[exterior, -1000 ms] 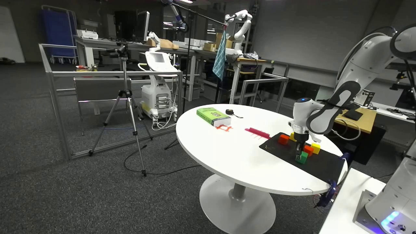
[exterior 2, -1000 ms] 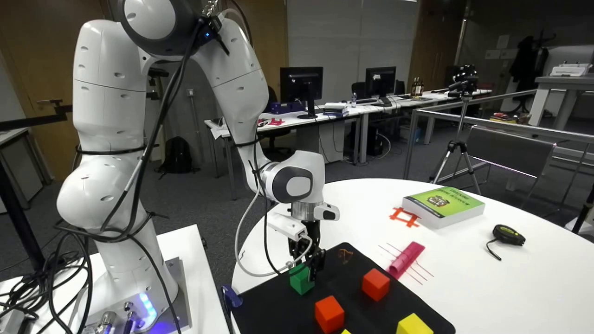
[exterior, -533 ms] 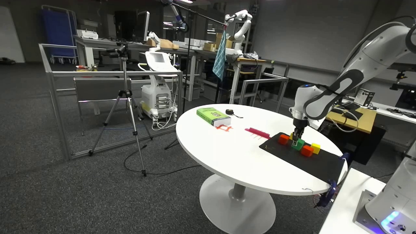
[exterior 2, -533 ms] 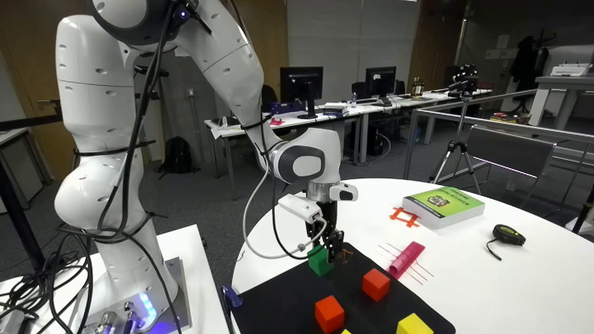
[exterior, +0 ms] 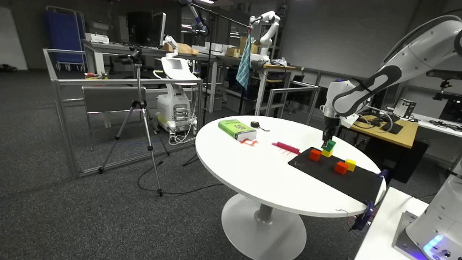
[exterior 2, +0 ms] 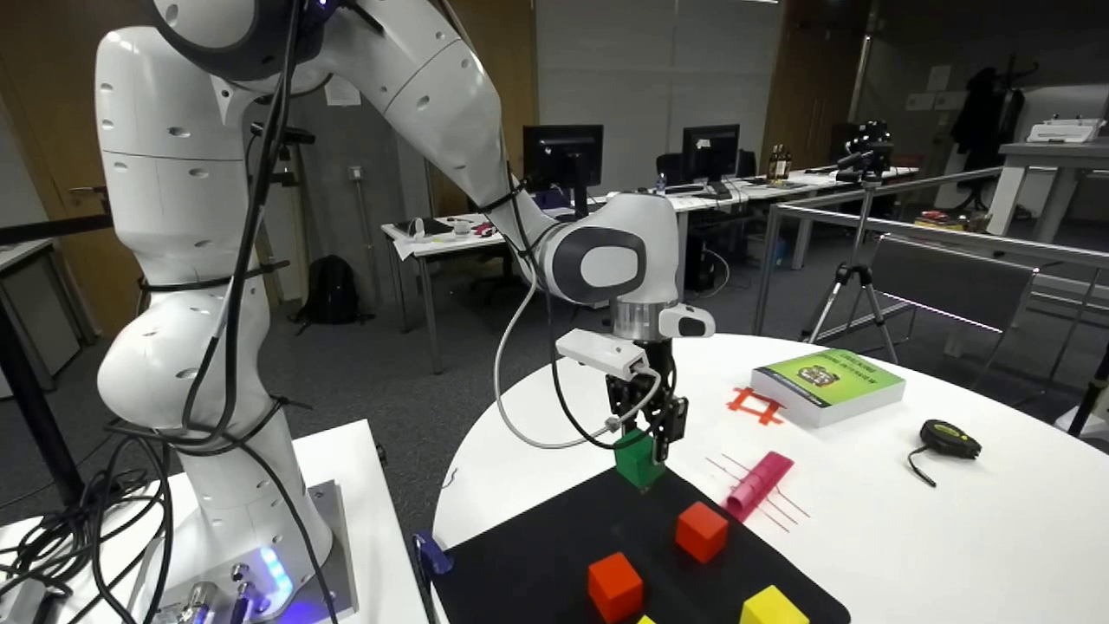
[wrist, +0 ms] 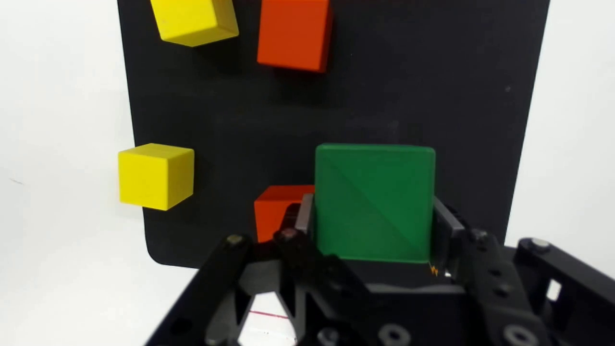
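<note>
Robotics lab, background robot arm [exterior: 270, 33], tripod [exterior: 139, 104], desks [exterior 2: 442, 242] with monitors [exterior 2: 563, 158]

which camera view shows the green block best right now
The wrist view: the green block appears largest there, one face almost fully visible as the claw grips it. Both exterior views show it smaller and partly covered by the claw.

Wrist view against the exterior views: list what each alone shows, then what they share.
Only the wrist view: a clear, close sight of the dark jointed fingers closed on two opposite sides of the smooth green cube.

Only the exterior views: the white jointed robot arm, the thick green-covered book, the black tape measure and the slim silver tripod.

Both: that green cube, two red cubes, two yellow cubes, the flat black mat and the white tabletop.
</note>
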